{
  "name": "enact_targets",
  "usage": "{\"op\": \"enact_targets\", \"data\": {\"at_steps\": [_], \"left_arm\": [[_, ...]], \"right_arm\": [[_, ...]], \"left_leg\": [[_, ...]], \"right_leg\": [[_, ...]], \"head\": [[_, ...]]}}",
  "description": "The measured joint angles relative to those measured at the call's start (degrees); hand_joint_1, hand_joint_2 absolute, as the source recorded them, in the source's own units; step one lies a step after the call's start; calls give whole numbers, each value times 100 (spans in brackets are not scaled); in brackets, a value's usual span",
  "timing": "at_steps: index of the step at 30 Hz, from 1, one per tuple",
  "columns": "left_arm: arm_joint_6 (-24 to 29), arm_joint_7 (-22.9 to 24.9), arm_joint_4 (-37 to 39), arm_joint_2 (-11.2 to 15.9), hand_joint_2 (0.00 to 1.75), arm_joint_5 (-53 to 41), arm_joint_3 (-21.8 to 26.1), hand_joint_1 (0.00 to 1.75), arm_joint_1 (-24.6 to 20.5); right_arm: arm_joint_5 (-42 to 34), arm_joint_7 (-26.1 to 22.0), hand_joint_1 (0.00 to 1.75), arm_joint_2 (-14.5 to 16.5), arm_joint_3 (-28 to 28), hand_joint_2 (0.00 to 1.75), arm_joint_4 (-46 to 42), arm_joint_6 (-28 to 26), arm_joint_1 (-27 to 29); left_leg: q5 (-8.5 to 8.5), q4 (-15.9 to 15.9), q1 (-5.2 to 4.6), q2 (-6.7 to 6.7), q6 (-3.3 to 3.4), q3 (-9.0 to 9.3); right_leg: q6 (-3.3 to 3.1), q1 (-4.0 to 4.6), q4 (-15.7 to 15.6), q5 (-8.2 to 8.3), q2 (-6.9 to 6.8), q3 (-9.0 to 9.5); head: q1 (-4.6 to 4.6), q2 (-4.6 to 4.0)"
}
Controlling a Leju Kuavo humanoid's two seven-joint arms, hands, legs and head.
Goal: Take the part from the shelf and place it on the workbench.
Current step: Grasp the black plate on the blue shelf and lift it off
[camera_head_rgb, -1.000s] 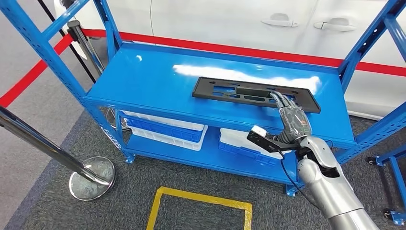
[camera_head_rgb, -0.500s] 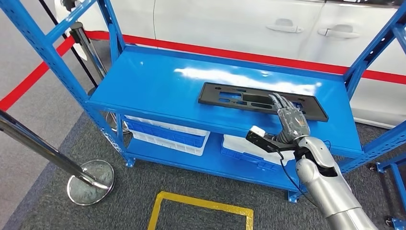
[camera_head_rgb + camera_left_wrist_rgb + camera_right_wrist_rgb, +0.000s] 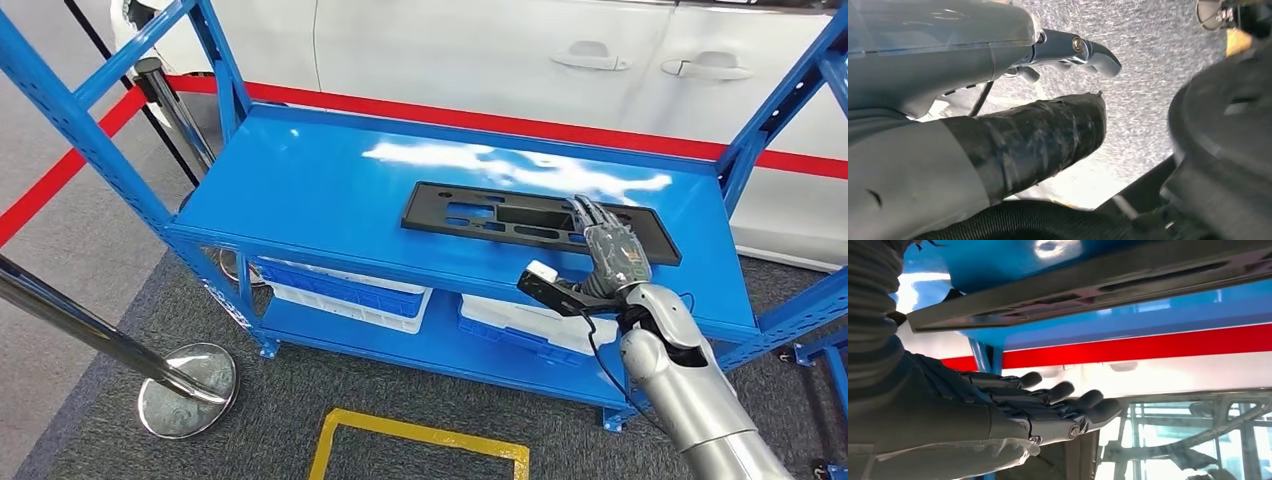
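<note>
No readable text, label, brand or number can be made out anywhere. Nothing is printed on the black part [image 3: 540,215], the blue shelf [image 3: 300,190] or the white car [image 3: 480,50] behind it. The only marking to be seen is a yellow outline [image 3: 420,435] on the floor, with no lettering.

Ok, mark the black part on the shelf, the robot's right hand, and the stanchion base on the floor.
black part [image 3: 480,212], head view, on its flat left half.
right hand [image 3: 613,250], head view, on the back of the hand.
stanchion base [image 3: 190,388], head view, on the round metal foot.
</note>
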Motion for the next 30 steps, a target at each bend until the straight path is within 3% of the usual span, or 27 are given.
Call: {"op": "enact_targets", "data": {"at_steps": [2, 4, 5, 6, 8, 10, 12, 15, 17, 19, 20, 21, 23, 25, 27, 30], "left_arm": [[-9, -5, 0, 9, 0, -5, 0, 0, 4], [-8, -1, 0, 11, 0, -6, 0, 0, 5], [-7, 2, 0, 13, 0, -7, 0, 0, 9], [-5, 6, 0, 15, 0, -7, 0, 0, 14], [-6, 12, 2, 22, 0, -13, 0, 0, 23], [-15, 12, 9, 37, 0, -31, 0, 0, 23], [-21, 27, 15, 48, 0, -46, 0, 0, 18], [-18, 59, 15, 53, 0, -48, 0, 0, 18], [-28, 49, 15, 56, 0, -51, 1, 0, 17], [-56, 21, 15, 62, 0, -61, 2, 0, 16], [-76, 8, 15, 63, 0, -67, 1, 0, 15], [-96, 1, 15, 63, 0, -74, 1, 0, 17], [-132, -9, 16, 64, 0, -92, 0, 0, 21], [-152, -15, 19, 70, 0, -101, 1, 0, 21], [-168, -18, 22, 86, 0, -103, 2, 0, 12], [-209, -19, 22, 128, 0, -114, 1, 0, 10]], "right_arm": [[16, 5, 0, 3, 1, 175, 0, 31, -4], [49, 13, 0, 19, 6, 175, 21, 61, -2], [67, 14, 0, 31, 18, 175, 39, 72, 0], [83, 14, 0, 46, 35, 175, 58, 77, 2], [107, 14, 0, 79, 81, 175, 86, 84, 5], [139, 15, 0, 106, 133, 175, 106, 114, -1], [172, 18, 0, 123, 196, 175, 137, 145, -4], [192, 20, 0, 162, 248, 175, 179, 147, -17], [195, 19, 0, 181, 270, 175, 196, 144, -31], [210, 14, 0, 182, 322, 175, 237, 163, -19], [229, 13, 0, 183, 361, 175, 265, 185, -2], [252, 9, 0, 183, 406, 175, 293, 211, 12], [289, 7, 0, 184, 485, 175, 332, 247, 23], [304, 6, 83, 184, 542, 175, 369, 261, 14], [353, 7, 170, 184, 605, 175, 403, 304, 2], [411, -4, 175, 184, 738, 175, 449, 443, -18]], "left_leg": [[-234, 533, 14, 4, -34, -270], [-430, 1240, 23, 5, -50, -712], [-392, 1412, 23, 5, -52, -862], [-238, 1369, 22, 5, -45, -909], [258, 746, 14, 4, 4, -723], [496, 163, -19, 5, 59, -470], [437, -6, -49, 2, 94, -377], [398, -130, -8, -1, 156, -281], [368, -201, 21, 2, 208, -176], [300, -208, 23, 0, 239, -91], [257, -206, 23, -4, 241, -41], [209, -202, 23, -8, 234, 19], [94, -190, 26, -13, 200, 161], [-7, -176, 12, -18, 138, 257], [-46, -171, -3, -19, 84, 270], [-42, -196, -10, -9, 98, 281]], "right_leg": [[-52, -14, -47, -28, -15, 88], [-85, 0, -44, -83, -28, 148], [-91, 7, -39, -118, -28, 185], [-93, 13, -34, -156, -23, 228], [-85, 17, -28, -247, -7, 329], [-46, 29, -23, -326, 7, 383], [2, 35, -39, -361, 12, 388], [67, 37, 24, -446, 5, 395], [109, 22, 530, -663, 4, 146], [149, 0, 1297, -882, 1, -341], [166, -14, 1533, -873, -1, -540], [176, -27, 1558, -741, -3, -642], [173, -49, 983, -194, -12, -537], [143, -37, 373, 150, -17, -305], [99, -11, 183, 121, -12, -206], [76, -19, 89, 88, 11, -177]], "head": [[-3, 0], [-5, 0], [-5, 0], [-5, 0], [-4, 0], [-2, 0], [-1, 0], [-1, 0], [0, 0], [-1, 0], [-1, 0], [-1, 0], [-1, 0], [0, 0], [1, 0], [1, 0]]}}
